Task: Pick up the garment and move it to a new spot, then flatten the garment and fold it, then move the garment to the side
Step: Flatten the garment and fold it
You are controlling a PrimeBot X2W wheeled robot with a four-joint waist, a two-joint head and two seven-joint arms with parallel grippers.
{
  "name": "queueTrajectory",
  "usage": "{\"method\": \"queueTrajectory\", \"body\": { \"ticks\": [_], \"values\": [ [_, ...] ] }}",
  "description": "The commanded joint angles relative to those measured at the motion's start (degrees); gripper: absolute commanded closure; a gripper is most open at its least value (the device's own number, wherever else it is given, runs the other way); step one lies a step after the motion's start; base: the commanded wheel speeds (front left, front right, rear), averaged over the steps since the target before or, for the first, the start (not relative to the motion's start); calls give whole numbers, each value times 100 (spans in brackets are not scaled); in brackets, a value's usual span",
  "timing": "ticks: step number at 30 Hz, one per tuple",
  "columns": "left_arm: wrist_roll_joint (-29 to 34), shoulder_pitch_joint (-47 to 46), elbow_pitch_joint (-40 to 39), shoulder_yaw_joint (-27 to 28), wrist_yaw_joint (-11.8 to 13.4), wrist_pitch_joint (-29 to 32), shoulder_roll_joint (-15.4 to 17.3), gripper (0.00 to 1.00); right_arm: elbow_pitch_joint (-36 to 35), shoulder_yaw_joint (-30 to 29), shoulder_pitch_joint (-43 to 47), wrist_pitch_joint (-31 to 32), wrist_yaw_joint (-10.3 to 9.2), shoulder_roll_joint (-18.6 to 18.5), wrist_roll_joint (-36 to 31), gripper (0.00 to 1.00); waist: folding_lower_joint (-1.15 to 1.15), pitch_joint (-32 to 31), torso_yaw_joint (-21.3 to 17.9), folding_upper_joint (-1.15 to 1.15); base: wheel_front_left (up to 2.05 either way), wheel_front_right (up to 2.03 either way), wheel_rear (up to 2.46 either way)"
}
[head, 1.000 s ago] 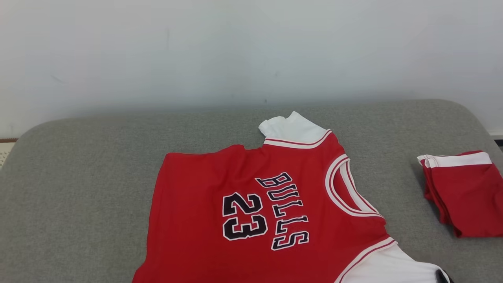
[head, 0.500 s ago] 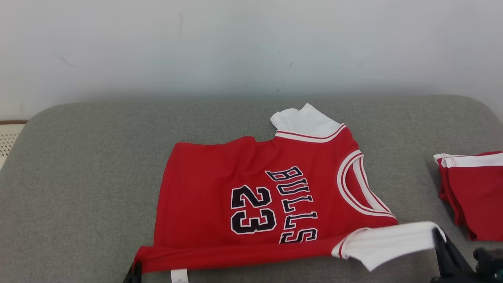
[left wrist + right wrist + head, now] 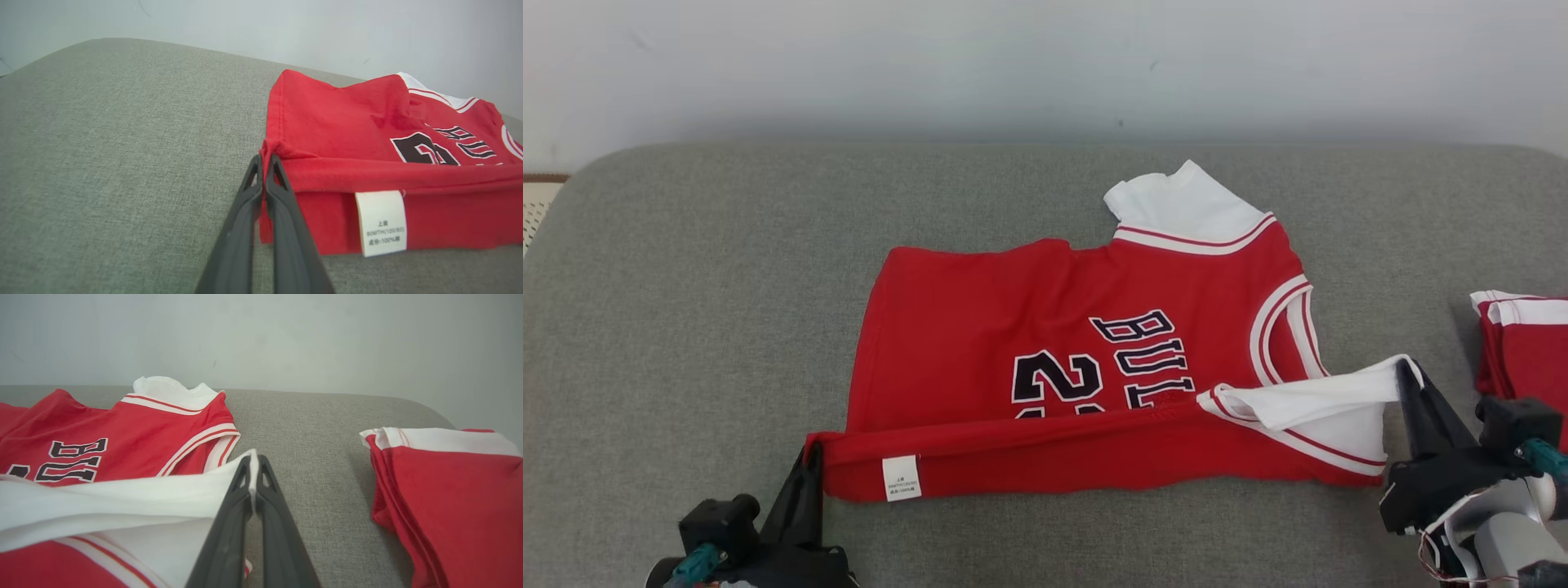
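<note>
- Left gripper (image 3: 810, 454), lower left of the head view: jaws clenched on the near left corner of the red jersey (image 3: 1013, 327), with the fabric pinched between the fingertips.
- Right gripper (image 3: 1405, 369), lower right of the head view: jaws clenched on the edge of the white sleeve (image 3: 1307, 402), which is held raised off the surface and drawn taut.
- Near long edge of the jersey: turned over onto the body between the two grippers, forming a red band along the near side.
- White care label (image 3: 901, 478): exposed on that band, just beside the left gripper.
- Jersey body: lies flat on the grey cushion (image 3: 686, 286), roughly central. The folded band covers the lower part of the black number and lettering (image 3: 1143, 351).
- Far white sleeve (image 3: 1180, 200): flat on the cushion at the far edge of the jersey.
- Second red and white garment (image 3: 1527, 343): folded, on the cushion to the right, apart from the jersey.
- Pale wall (image 3: 1013, 65): behind the cushion.
</note>
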Motion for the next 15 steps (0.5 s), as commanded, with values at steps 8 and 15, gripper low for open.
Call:
{"method": "queueTrajectory", "body": {
  "ticks": [8,15],
  "values": [
    [246,-439,236,47,-9,-7,39,100,293,136,-570,-3,-12,3,-14,100,-1,395,74,-1,0,0,0],
    [319,-820,376,-62,30,-7,38,100,473,181,-924,-3,-12,-58,-30,100,-1,658,113,-1,0,0,0]
  ]
}}
